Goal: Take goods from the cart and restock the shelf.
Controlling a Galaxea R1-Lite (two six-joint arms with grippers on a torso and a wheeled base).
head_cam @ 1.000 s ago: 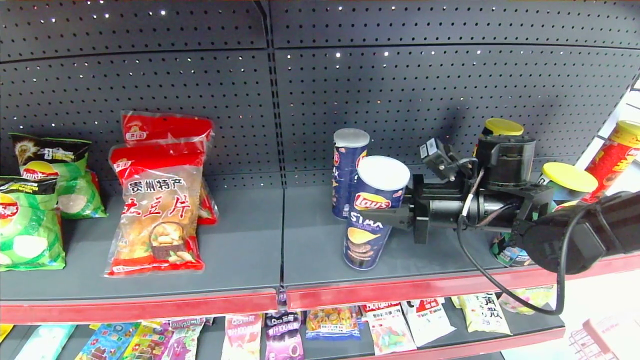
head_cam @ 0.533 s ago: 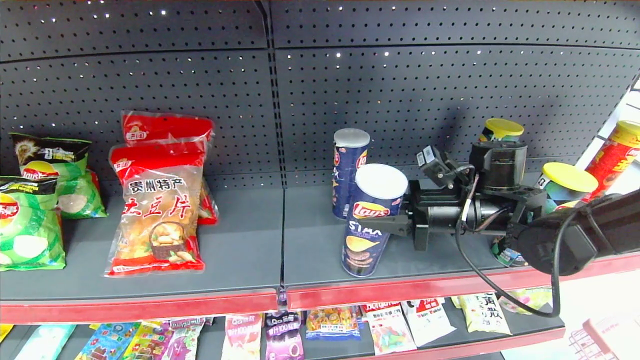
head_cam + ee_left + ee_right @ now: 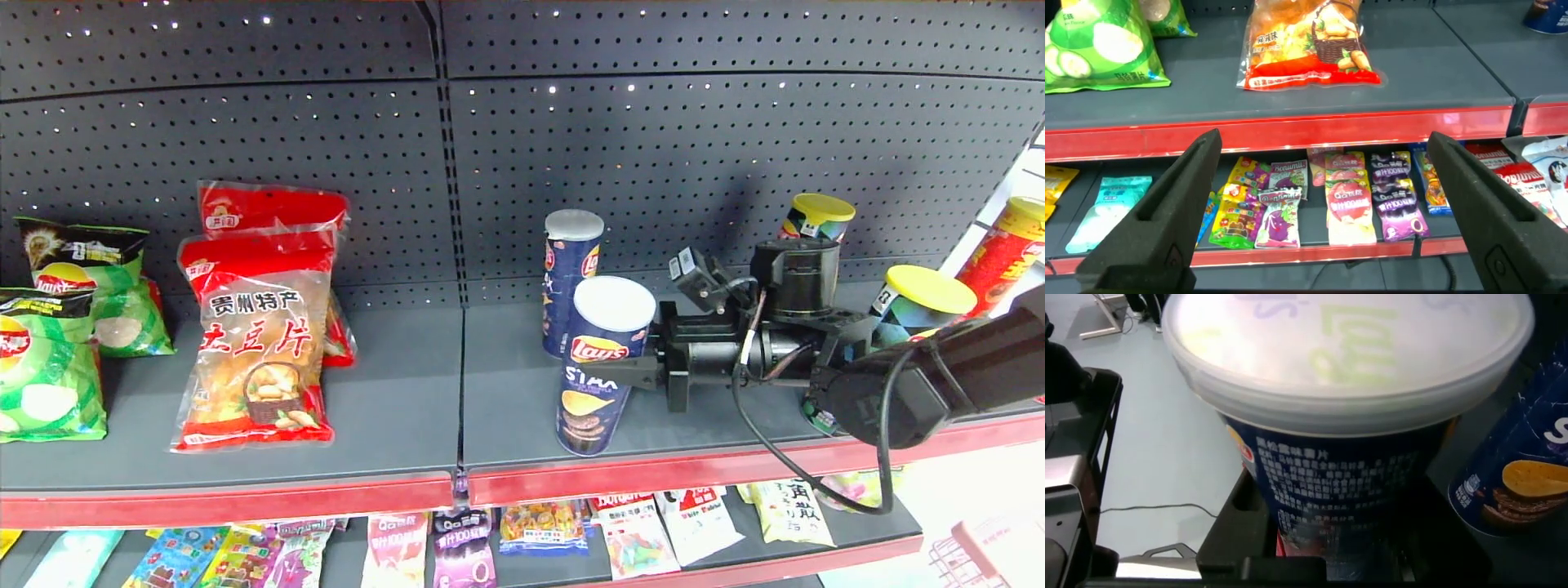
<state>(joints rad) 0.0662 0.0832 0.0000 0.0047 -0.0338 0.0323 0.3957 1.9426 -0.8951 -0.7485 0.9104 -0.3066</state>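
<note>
Near, low: left gripper (image 3: 1324,139), fingers spread wide with nothing between them, facing the lower shelf's row of small snack packets (image 3: 1351,196) beneath the red front lip (image 3: 1290,131).

Upper shelf, front: the red front lip runs the full width. Just behind it, right of the centre seam, is the blue chip canister (image 3: 596,404), white lid up and body tilted slightly. Its base is close to the lip; contact with the board cannot be told. The right gripper (image 3: 608,369) comes in from the right and pinches the canister at mid-height.

Mid-depth: a bare board (image 3: 400,384) lies open between the canister and the red potato-chip bag (image 3: 257,351) to the left. Green chip bags (image 3: 45,367) stand at the far left edge.

Farther: a second blue canister (image 3: 570,278) stands upright just behind the held one. Yellow-lidded canisters (image 3: 918,302) stand to the right, behind the arm.

Far: the perforated back wall (image 3: 653,163).
</note>
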